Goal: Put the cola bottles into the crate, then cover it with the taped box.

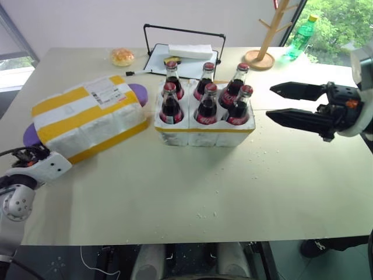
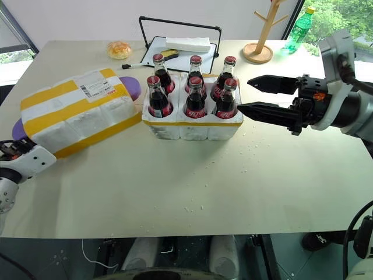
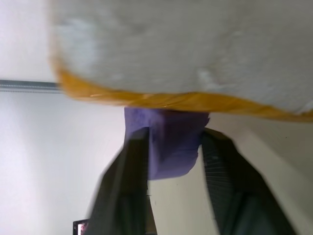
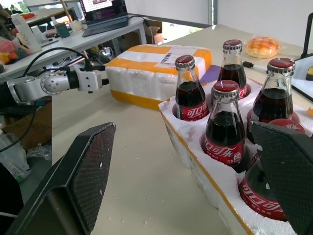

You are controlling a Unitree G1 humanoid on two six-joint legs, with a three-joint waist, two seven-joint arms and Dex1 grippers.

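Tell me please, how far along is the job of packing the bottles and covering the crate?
Done: all six cola bottles stand in the wells of the crate. In hand: the left end effector sits at the near end of the taped box, its fingers on either side of a purple piece under it. The right end effector is open beside the crate, holding nothing. Left: lifting the box onto the crate.

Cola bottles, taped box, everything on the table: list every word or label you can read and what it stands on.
Cola bottles: red labels with white script, apparently Chinese characters, too small to quote.
Taped box: white shipping label with printed lines and a barcode, too small to read.
Green bottle: label unreadable.
Nothing else bears text.
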